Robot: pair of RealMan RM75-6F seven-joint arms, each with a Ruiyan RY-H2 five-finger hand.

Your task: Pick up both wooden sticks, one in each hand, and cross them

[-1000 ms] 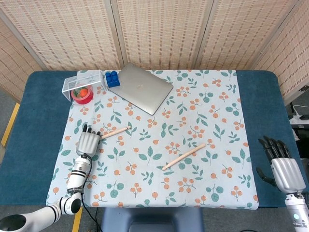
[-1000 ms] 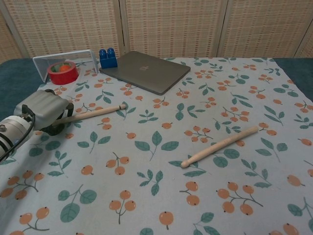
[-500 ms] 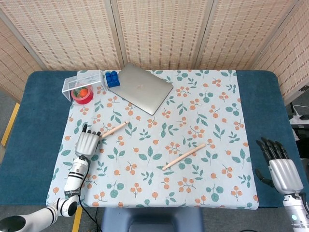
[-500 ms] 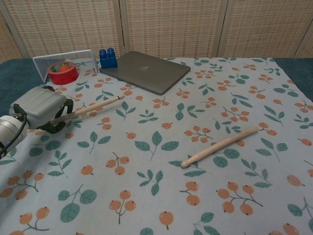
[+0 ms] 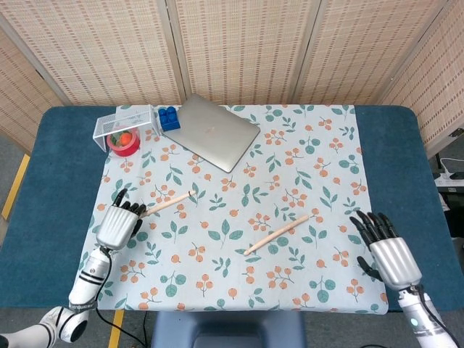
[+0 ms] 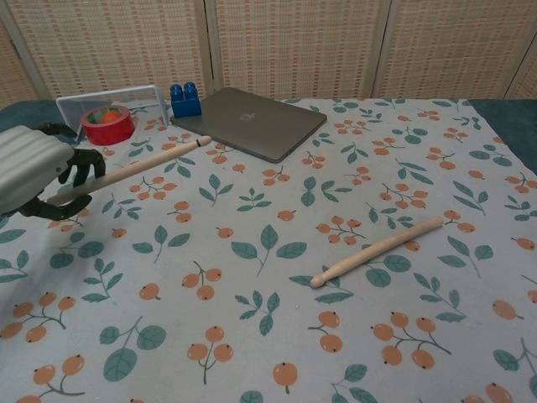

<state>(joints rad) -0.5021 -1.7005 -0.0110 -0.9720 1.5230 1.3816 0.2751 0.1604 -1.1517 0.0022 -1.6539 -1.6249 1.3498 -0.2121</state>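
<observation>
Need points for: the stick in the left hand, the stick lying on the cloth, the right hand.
held stick (image 6: 143,163), chest view, mid-shaft, beyond the left hand (image 6: 33,172).
loose stick (image 6: 377,251), chest view, middle of its shaft on the cloth.
right hand (image 5: 391,255), head view, grey back of the hand, fingers spread, holding nothing.

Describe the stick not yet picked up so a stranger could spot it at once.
On the leaf-print tablecloth, look toward the front, right of centre. The free stick lies flat there at a slant, untouched, while the other stick is held by the left hand.
</observation>
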